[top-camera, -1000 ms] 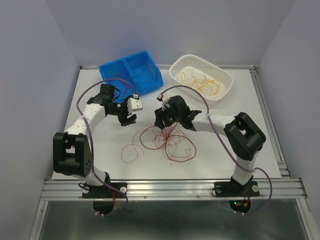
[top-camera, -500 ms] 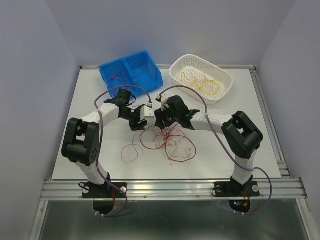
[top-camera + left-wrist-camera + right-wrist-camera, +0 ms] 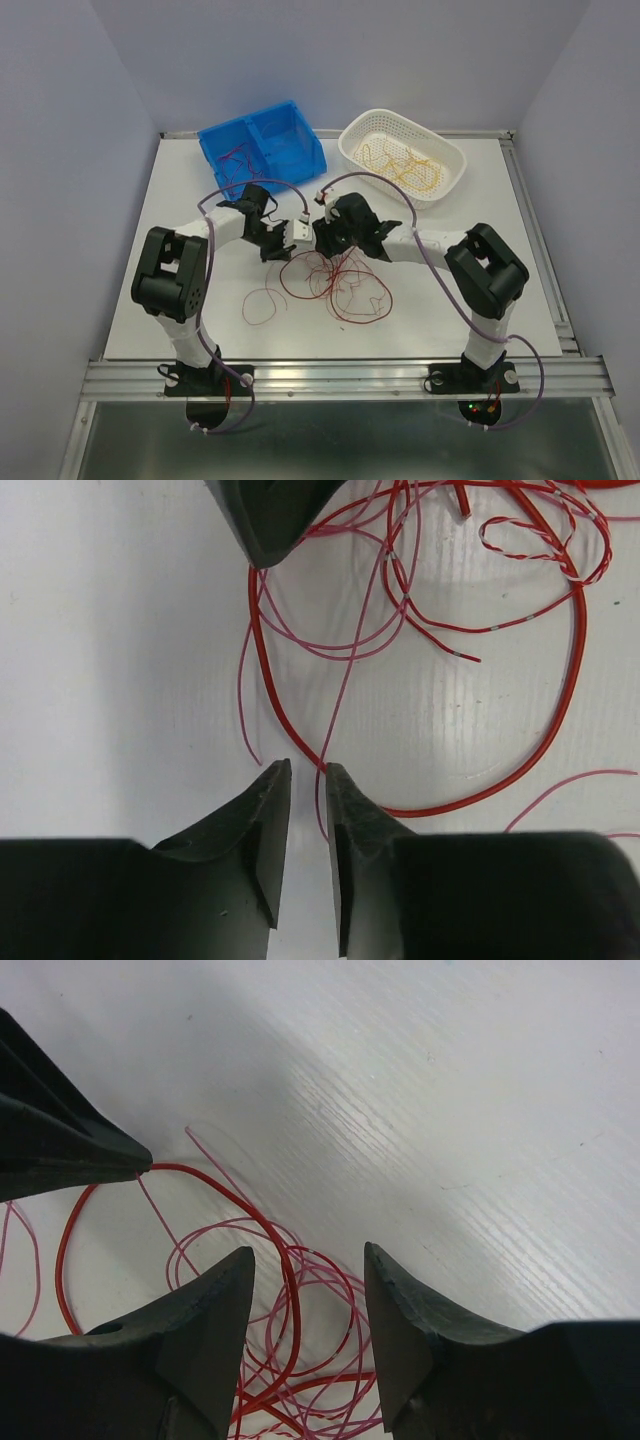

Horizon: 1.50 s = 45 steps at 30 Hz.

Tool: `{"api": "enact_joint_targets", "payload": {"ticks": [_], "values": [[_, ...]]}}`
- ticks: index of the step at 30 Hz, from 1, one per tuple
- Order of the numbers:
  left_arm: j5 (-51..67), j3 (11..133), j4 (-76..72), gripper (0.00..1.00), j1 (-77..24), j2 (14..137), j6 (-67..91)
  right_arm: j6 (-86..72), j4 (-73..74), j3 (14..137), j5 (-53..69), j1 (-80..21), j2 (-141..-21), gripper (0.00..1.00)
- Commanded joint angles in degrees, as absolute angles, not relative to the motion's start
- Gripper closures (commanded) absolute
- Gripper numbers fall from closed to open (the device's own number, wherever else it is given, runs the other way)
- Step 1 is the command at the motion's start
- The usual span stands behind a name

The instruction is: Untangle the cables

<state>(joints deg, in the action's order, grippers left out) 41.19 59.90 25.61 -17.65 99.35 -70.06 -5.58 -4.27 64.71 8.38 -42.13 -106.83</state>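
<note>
White table (image 3: 470, 290) between pale walls — red cables (image 3: 335, 285) sprawl in a loose tangle at its middle. More red strands lie in the blue bin (image 3: 300, 160), and yellow cables (image 3: 405, 160) in the basket (image 3: 348, 152). At the tangle's far edge the left gripper (image 3: 308, 770) has its jaws narrowly parted, with a thin strand in the slit, unpinched. Facing it, the right gripper (image 3: 305, 1255) gapes over red loops — grasping nothing.

At the back of the table (image 3: 420, 320), the bin (image 3: 262, 145) sits left of the basket (image 3: 402, 150). Cables (image 3: 340, 275) lie in front, mid-table.
</note>
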Motion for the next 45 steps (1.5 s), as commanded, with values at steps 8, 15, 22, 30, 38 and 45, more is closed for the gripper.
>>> {"api": "enact_joint_targets", "payload": {"ticks": [8,15,22,30,38,45], "values": [[42.3,65.0,33.4,1.00,-15.2,93.7,-71.0,-5.3,-5.4,63.2,6.1,-42.4,-102.2,0.46],[47.6,74.5,50.1,1.00,-10.1,84.1,-76.3,-2.6,-7.3,62.7,14.3,-42.3,-101.9,0.36],[45.0,76.1,47.5,1.00,-9.9,76.6,-69.9,-2.8,-7.2,64.1,14.3,-42.4,-105.9,0.34],[38.9,78.0,33.2,1.00,-9.1,67.3,-54.7,-4.0,-7.0,63.4,14.5,-42.2,-108.4,0.44],[29.3,83.0,22.1,1.00,-7.9,65.6,-39.7,-9.2,-6.6,55.9,0.5,-41.0,-100.7,0.99],[31.8,88.2,20.0,1.00,-7.9,69.0,-37.0,-13.0,-6.9,51.8,-8.0,-40.0,-92.3,0.63]]}}
